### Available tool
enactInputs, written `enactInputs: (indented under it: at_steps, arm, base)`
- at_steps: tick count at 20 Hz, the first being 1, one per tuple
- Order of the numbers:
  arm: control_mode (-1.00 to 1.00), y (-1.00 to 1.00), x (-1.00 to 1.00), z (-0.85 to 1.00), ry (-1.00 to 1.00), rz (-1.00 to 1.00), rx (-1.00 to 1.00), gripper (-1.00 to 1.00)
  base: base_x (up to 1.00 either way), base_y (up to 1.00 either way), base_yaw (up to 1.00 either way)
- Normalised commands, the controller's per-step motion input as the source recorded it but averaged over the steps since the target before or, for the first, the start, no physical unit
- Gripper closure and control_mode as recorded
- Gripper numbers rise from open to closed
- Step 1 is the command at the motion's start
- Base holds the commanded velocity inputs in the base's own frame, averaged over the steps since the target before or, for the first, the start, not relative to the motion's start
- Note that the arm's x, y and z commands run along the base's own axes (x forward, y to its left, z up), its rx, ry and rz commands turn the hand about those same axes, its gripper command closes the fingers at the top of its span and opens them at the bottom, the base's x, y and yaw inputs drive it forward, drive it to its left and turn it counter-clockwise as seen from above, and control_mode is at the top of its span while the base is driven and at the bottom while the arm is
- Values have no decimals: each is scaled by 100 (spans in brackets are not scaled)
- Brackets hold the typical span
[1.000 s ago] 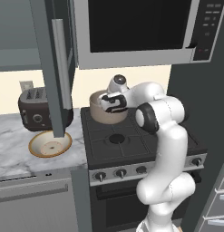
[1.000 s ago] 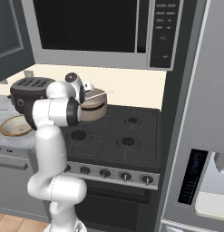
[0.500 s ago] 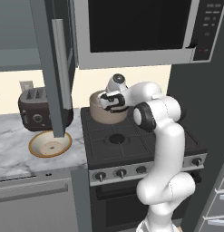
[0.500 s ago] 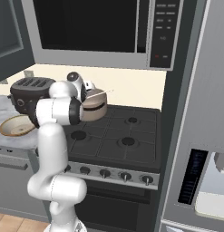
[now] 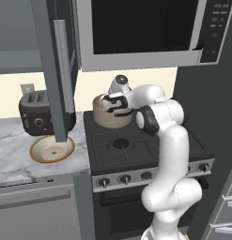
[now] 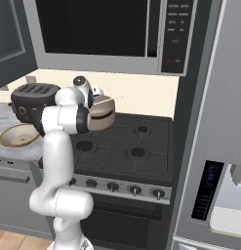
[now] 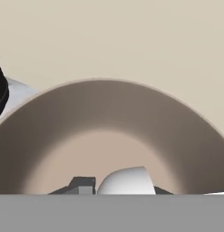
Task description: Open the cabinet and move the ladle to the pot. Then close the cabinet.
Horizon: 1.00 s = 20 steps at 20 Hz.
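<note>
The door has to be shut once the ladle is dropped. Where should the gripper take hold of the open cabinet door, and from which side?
Grip the long vertical silver bar handle on the cabinet door, near its middle, fingers either side of the bar. Come from the stove side: the door stands swung out over the counter with the handle facing that way.

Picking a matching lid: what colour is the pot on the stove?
Beige-tan, inside and out: the pot shows best in the left base view.

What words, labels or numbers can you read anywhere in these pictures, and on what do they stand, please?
No text can be read.
Microwave control panel: rows of button marks, too small and blurred to read.
Fridge dispenser panel: blue bars, no legible characters.
Stove knobs: no readable markings.
Toaster: no label visible.
</note>
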Motion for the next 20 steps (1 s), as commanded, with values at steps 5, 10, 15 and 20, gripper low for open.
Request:
enactInputs:
  at_steps: [5,10,15,20]
  arm:
    - [-100,0,4,-4,7,0,0,-100]
    - [-100,0,0,-14,2,0,0,-100]
    - [-100,0,0,-1,0,0,0,-100]
    - [-100,0,-7,0,0,0,0,-100]
  base:
    - [0,0,0]
    - [0,0,0]
    - [0,0,0]
    - [0,0,0]
